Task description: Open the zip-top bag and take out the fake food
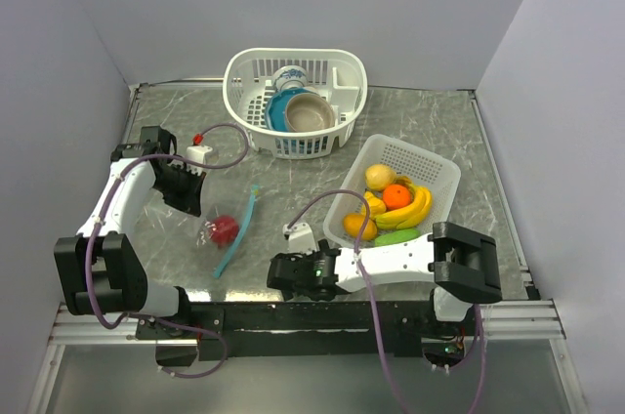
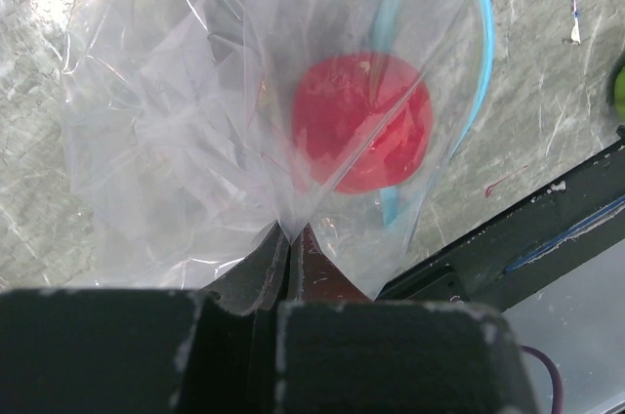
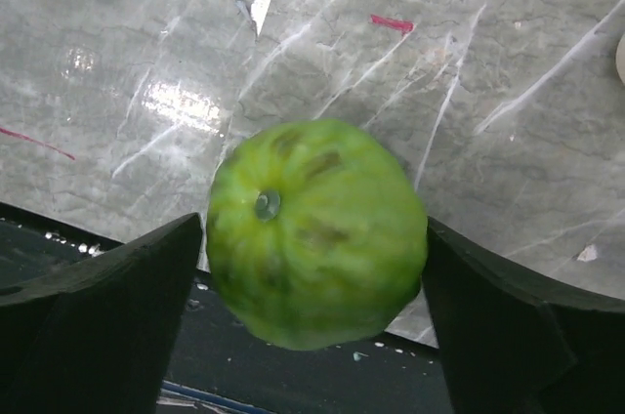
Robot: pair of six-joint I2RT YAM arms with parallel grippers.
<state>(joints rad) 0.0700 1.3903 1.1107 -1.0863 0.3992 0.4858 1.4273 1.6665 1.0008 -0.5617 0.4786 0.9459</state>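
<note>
A clear plastic zip-top bag (image 2: pixel 176 121) is pinched by the left gripper (image 2: pixel 291 250). A round green plastic fruit (image 3: pixel 317 228) is between the open fingers of the right gripper (image 3: pixel 312 272).

Bright even light, white glare on tabletop (image 3: pixel 176 102), soft wrist-view blur

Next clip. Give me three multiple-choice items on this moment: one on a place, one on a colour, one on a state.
1. Where is the red apple? A in a drawer; B inside the zip-top bag; C on a shelf.
2. What colour is the fruit between the fingers of the right gripper? A orange; B green; C purple.
3. The left gripper is: A open; B shut on a spoon; C shut on the bag.
Answers: 1 B, it shows red through the clear plastic. 2 B, the right wrist view shows a green rind. 3 C, its jaws pinch a fold of the plastic.
</note>
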